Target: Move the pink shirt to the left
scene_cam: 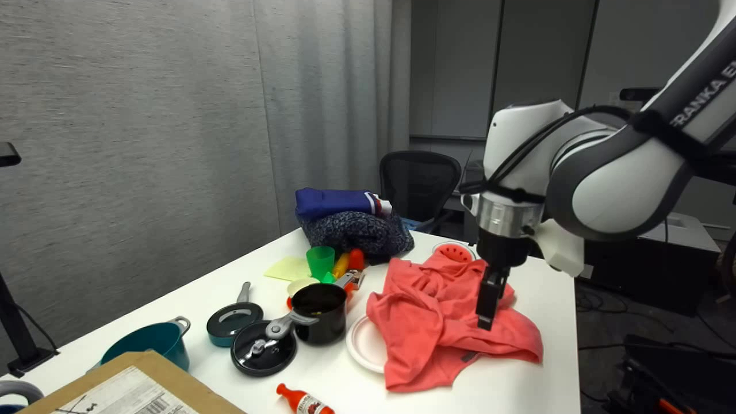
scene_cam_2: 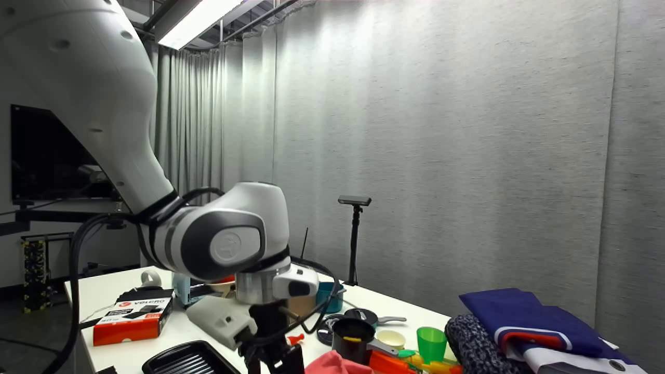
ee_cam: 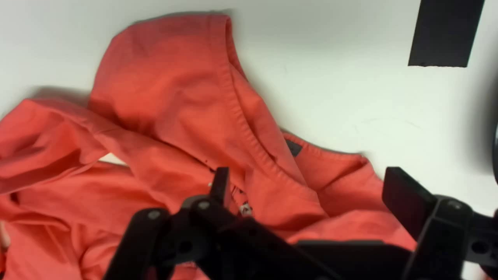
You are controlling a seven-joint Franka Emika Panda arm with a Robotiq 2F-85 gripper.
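The gripper [ee_cam: 311, 192], jaws wide apart and empty, hovers over the rumpled pink shirt [scene_cam: 428, 325] near the edge of the desk [scene_cam: 517, 388] that the robot arm [scene_cam: 609, 190] overhangs.

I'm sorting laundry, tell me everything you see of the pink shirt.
The pink shirt is coral, soft-looking fabric with a hood-like flap, stitched edging and a small dark patch. It lies crumpled on the white table, hiding part of a pale plate in an exterior view. The open gripper is over it; whether they touch is unclear.
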